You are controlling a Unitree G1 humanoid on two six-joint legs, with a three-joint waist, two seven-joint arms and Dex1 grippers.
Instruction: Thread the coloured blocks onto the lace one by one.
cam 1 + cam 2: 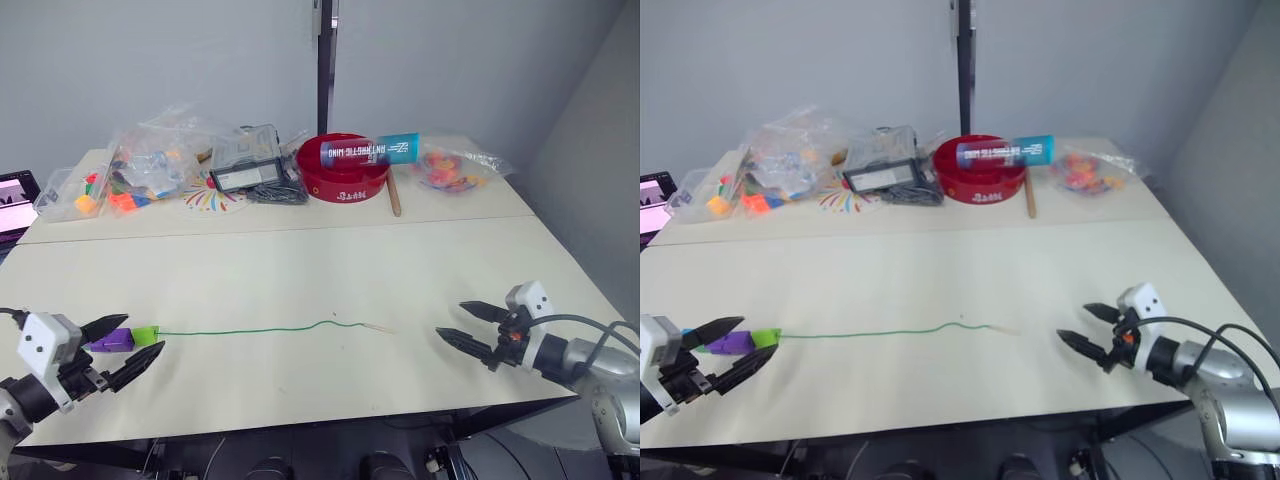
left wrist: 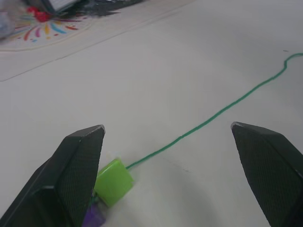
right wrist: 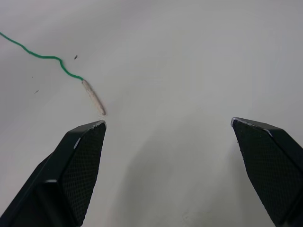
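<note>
The lace (image 1: 250, 330) lies flat across the near part of the table (image 1: 300, 260), and I judge it light and limp along its green length, likely to sag or slide if I lift it mid-run. The one stiff part is the pale tip (image 3: 93, 97), so I would take hold there, just behind the end, leaving enough bare tip to poke through a hole. Its long axis runs left to right in front of me, nearly straight with a small wiggle close to the tip, and the tip points toward my right gripper (image 1: 467, 324). At the opposite end sit a light green block (image 2: 113, 181) and a purple block (image 1: 108, 341), side by side and seemingly on the cord, though I cannot see the holes. These look small, hard and smooth, probably slippery in a pinch. My left gripper (image 1: 128, 347) rests around that end, fingers spread wide, the light green block touching or just beside one finger, nothing gripped. My right gripper is also spread wide and empty, the tip lying just ahead of one finger. Far back on the table are a red bowl (image 1: 343, 168) and bags of toy pieces (image 1: 150, 165).
</note>
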